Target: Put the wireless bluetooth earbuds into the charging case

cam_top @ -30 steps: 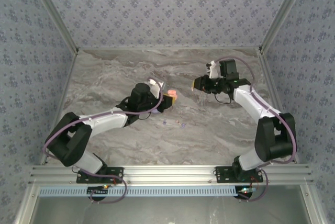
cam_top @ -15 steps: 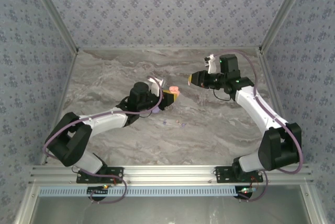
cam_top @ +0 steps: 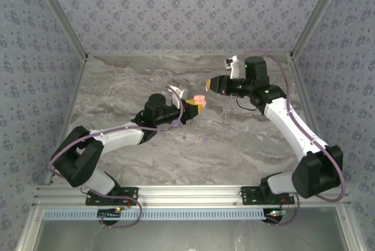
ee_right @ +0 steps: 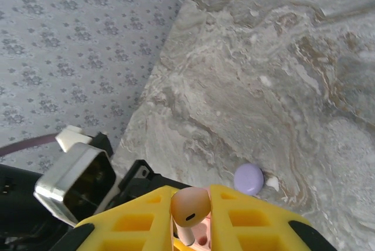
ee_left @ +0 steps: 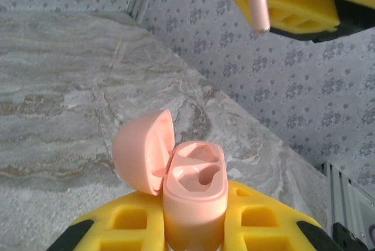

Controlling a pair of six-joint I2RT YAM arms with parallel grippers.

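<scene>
My left gripper [ee_left: 195,219] is shut on the base of a pink charging case [ee_left: 195,183]. The case stands upright with its lid [ee_left: 142,152] hinged open to the left, and both sockets are empty. My right gripper [ee_right: 190,205] is shut on a pink earbud [ee_right: 190,207], stem pointing down. It hovers above and a little beyond the case, apart from it, and from the left wrist the stem [ee_left: 258,2] shows at the top. From above, the case [cam_top: 199,99] and the right gripper [cam_top: 212,84] are close together at mid-table. Two tiny lilac earbuds [cam_top: 184,138] [cam_top: 205,141] lie on the marble.
A purple disc [ee_right: 249,179] lies on the marble table [cam_top: 117,87] beneath the two grippers, next to a small white fleck. Patterned walls enclose the table on three sides. The left arm's wrist camera [ee_right: 76,183] sits to the left of my right gripper.
The right gripper has swung left and upward with the earbud, closing on the case. The left gripper has lifted the open case slightly right, towards it.
</scene>
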